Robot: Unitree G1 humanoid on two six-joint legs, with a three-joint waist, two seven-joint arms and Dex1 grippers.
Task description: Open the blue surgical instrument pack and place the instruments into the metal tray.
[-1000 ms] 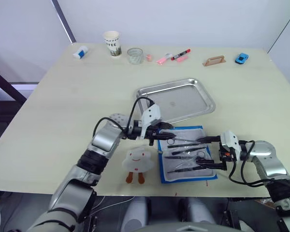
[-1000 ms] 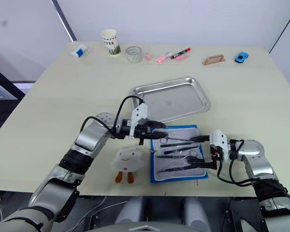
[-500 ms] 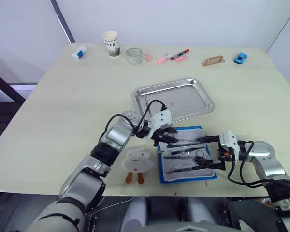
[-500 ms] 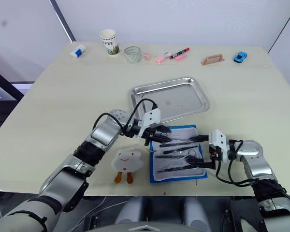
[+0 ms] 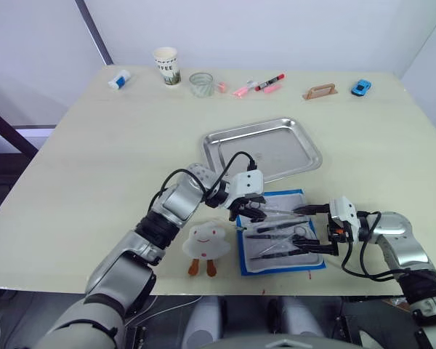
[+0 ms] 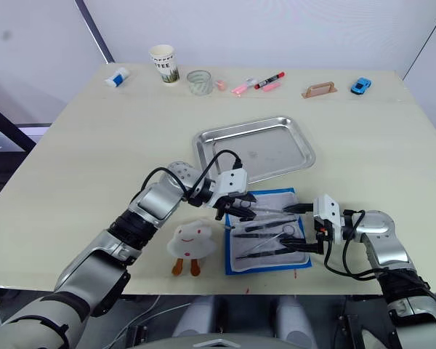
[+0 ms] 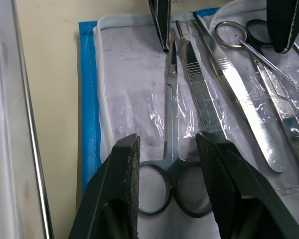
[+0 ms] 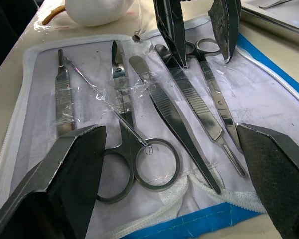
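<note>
The pale wooden table (image 5: 94, 145) carries the metal tray (image 5: 262, 149), the opened blue surgical instrument pack (image 5: 245, 257) and a white plush toy (image 5: 208, 244). Along its far edge lie a paper cup (image 5: 168, 65), a glass (image 5: 202, 83), markers (image 5: 258, 86), a wooden block (image 5: 322, 91) and a blue toy car (image 5: 362, 88).

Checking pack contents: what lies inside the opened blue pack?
The blue surgical instrument pack lies open, with the instruments, scissors and forceps, on its clear lining. Whatever is beneath the lining is hidden.

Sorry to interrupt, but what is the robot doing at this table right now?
It is unpacking a surgical kit. The blue pack lies open near the table's front edge with the instruments inside. The left gripper, jaws open, straddles a pair of scissors, while the right gripper, also open, reaches over the pack's other side. The metal tray already holds one thin instrument.
</note>
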